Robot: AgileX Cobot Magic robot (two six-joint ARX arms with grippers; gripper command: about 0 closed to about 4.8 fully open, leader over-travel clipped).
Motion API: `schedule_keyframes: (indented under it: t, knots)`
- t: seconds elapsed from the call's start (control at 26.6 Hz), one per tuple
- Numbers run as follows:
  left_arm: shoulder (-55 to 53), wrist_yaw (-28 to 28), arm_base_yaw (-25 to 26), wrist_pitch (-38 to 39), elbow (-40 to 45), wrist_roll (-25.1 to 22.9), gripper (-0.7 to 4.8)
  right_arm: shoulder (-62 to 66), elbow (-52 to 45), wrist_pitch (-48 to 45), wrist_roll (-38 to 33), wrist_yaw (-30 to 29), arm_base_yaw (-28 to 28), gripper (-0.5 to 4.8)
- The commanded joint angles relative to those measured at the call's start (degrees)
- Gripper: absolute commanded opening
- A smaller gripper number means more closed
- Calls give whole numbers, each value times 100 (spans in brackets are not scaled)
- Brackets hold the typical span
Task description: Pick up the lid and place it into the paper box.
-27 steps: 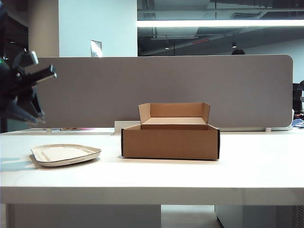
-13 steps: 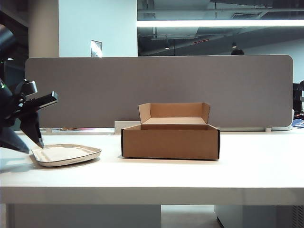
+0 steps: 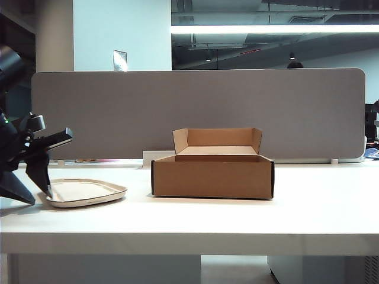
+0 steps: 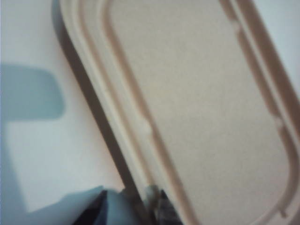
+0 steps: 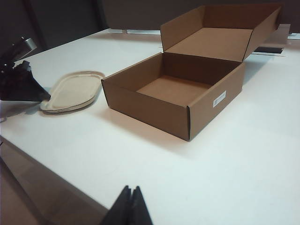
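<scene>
Left gripper (image 3: 32, 192) lowered, open astride lid (image 3: 83, 192) rim, right gripper (image 5: 132, 199) shut, paper box (image 3: 212, 176) label (image 5: 219, 99) unreadable.

You're in an open-plan office, w/ a lab-like test bench set up. Evidence: long white laminate desk (image 3: 308, 207) across the lower half of the exterior view, backed by a grey fabric-covered divider panel w/ rounded corners (image 3: 201, 112) across the middle. Top centre-right: a long white strip ceiling light (image 3: 272, 28) under exposed dark ceiling ducts (image 3: 237, 12). Upper left: pale painted wall pillar (image 3: 121, 35) w/ a small posted notice (image 3: 119, 60). Far right edge: cluttered neighbouring workstation (image 3: 372, 133), too small to detail.
</scene>
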State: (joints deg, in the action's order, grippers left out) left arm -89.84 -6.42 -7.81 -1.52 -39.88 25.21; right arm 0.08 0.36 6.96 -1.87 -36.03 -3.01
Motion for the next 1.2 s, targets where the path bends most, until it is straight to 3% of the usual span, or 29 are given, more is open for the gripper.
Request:
schedule_keyframes:
  t: [0.04, 0.56, 0.75, 0.86, 0.94, 1.02, 1.2]
  knots:
    - [-160, 17, 4, -181, -2, 37, 134, -9, -33, -59, 0, 9, 0, -1]
    - [-297, -28, 2, -632, -2, 33, 116, -9, -33, -59, 0, 13, 0, -1]
    - [-461, -46, -7, -769, -2, 31, 53, -9, -33, -59, 0, 33, 0, -1]
    - [-461, -50, -7, -855, -2, 31, 46, -9, -33, -57, 0, 42, 0, -1]
    - [-459, -188, -7, -935, -4, 33, 45, -9, -33, -57, 0, 50, 0, -1]
    - [-402, -564, -7, -1193, -9, 33, -3, -9, -33, -59, 0, 50, 0, -1]
    - [-50, -734, -7, -1412, -98, 28, -6, -9, -33, -59, 0, 50, 0, -1]
